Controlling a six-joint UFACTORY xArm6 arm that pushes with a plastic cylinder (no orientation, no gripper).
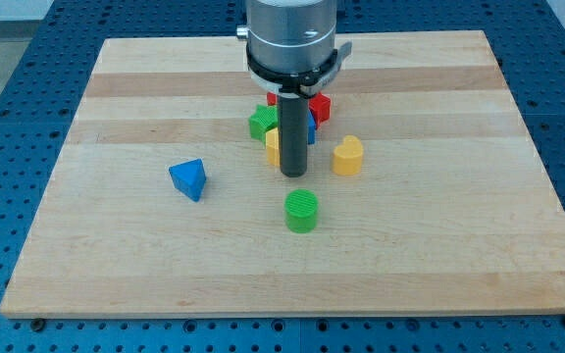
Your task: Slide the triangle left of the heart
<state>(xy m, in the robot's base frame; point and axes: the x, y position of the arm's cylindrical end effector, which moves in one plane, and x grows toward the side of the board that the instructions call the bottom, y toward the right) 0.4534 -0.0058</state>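
On wooden board (pixel 116 245), blue triangle (pixel 188 179) sits alone at 9 o'clock of my tip (pixel 293 174), well apart, wedge-shaped with sharp edges, yellow heart (pixel 348 155) just beside tip at 3 o'clock, green cylinder (pixel 301 211) at 6 o'clock, plain rod with no fingers to open or close, green block (pixel 261 124), red block (pixel 319 107) and yellow block (pixel 273 143) clustered behind rod.

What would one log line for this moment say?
my tip: between yellow heart and block cluster | blue triangle: far left of heart, untouched | green cylinder: below tip
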